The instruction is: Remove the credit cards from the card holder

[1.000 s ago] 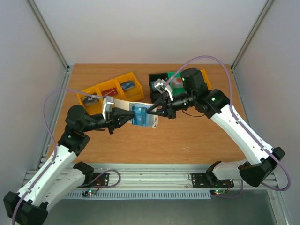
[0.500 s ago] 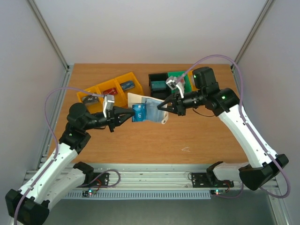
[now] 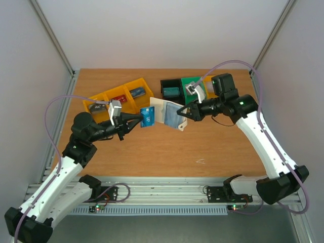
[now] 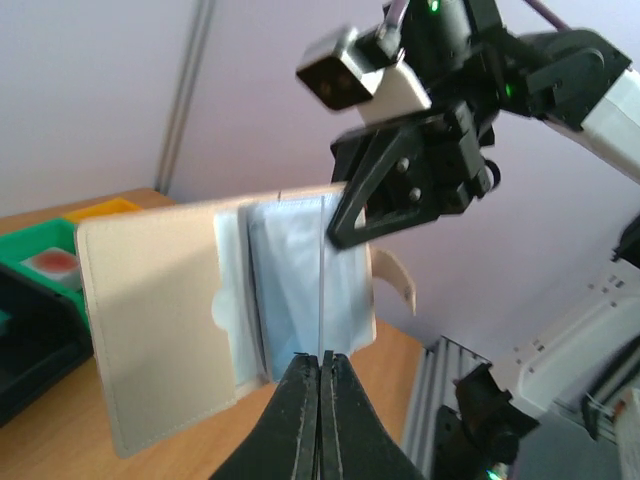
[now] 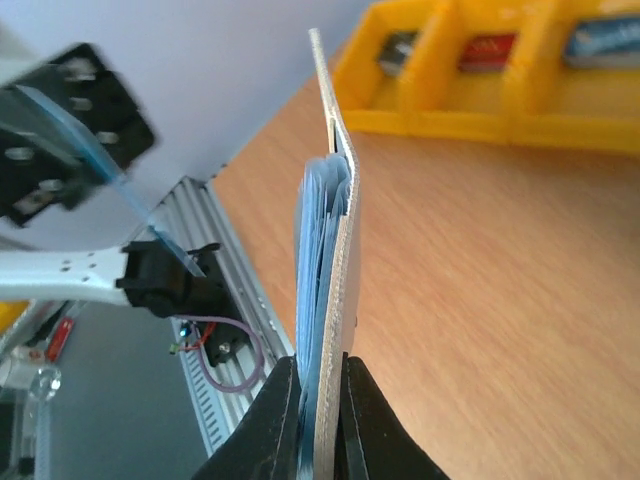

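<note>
Blue card [image 3: 147, 117] clamped in left end effector [image 3: 138, 118], holder [image 3: 165, 112] in right end effector [image 3: 181, 116]

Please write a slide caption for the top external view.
Left gripper holds a blue credit card beside the card holder clamped in right gripper.

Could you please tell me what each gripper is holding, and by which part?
The left gripper pinches a credit card by its edge; the right gripper clamps the card holder by its tab-side edge.
</note>
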`<state>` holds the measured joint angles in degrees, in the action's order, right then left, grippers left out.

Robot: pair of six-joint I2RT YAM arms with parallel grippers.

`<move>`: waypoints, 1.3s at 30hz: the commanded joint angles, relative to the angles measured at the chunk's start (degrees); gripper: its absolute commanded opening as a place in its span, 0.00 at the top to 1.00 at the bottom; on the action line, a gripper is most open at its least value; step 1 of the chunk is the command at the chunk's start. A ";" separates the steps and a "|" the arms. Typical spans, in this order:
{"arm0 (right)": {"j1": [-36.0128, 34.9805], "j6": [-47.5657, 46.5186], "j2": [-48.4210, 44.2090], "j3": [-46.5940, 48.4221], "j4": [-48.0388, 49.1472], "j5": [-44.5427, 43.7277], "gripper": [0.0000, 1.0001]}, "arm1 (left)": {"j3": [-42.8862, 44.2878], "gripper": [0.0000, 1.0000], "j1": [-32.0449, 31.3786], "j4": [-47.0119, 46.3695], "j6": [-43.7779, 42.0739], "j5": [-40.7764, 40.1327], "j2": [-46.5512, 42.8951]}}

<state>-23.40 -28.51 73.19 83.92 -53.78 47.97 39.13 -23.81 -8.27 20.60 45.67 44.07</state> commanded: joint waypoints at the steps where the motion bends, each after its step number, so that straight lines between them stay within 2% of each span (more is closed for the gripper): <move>1: 1.03 9.81 3.80 -4.77 2.50 -3.74 0.99 | -0.14 1.00 0.28 1.17 0.34 -8.50 -1.58; 6: -0.67 17.25 8.77 -14.06 11.34 -0.73 0.99 | -0.70 1.00 0.35 1.85 -0.16 -8.76 -2.06; 12: -5.20 19.37 17.13 -20.91 18.54 3.62 0.99 | -1.16 1.00 0.35 1.52 -0.04 -8.44 -2.13; 17: -5.16 17.42 23.08 -23.09 19.03 3.64 0.99 | -1.42 1.00 0.34 1.03 -0.28 -8.40 -1.80; 19: -4.89 16.25 25.06 -23.02 17.06 2.45 0.96 | -1.28 1.00 0.32 0.62 -0.30 -8.20 -1.40; 21: -4.05 15.96 26.00 -22.89 14.63 -0.05 0.85 | -0.88 1.00 0.35 0.59 -0.30 -7.57 -0.78; 24: -0.24 16.04 23.62 -22.00 8.58 -6.25 0.65 | -0.02 1.00 0.30 0.67 -1.43 -5.25 0.42; 27: 2.39 14.17 18.04 -18.47 0.00 -18.15 0.48 | 0.64 1.00 0.35 0.26 -2.44 -5.47 1.27; 29: 2.48 11.55 14.34 -14.05 -6.50 -25.50 0.43 | 0.66 1.00 0.28 -1.07 -1.09 -7.39 1.29; 31: 2.13 9.50 10.96 -9.94 -9.83 -29.06 0.42 | 0.66 1.00 0.35 -2.55 0.97 -9.55 1.10; 33: 1.09 7.35 7.02 -5.48 -10.34 -28.75 0.41 | 1.03 1.00 0.35 -3.89 2.93 -9.41 1.04; 35: -1.94 4.72 2.53 -2.58 -7.61 -23.63 0.40 | 1.85 1.00 0.34 -5.59 3.65 -7.80 0.72; 39: -9.93 5.61 -3.08 -0.04 4.98 -10.49 0.37 | 2.94 1.00 0.25 -7.99 4.44 -4.83 -0.72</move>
<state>-26.57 -20.69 74.35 81.89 -56.88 27.16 38.96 -23.73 -9.21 23.44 38.11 45.25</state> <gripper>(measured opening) 0.615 0.008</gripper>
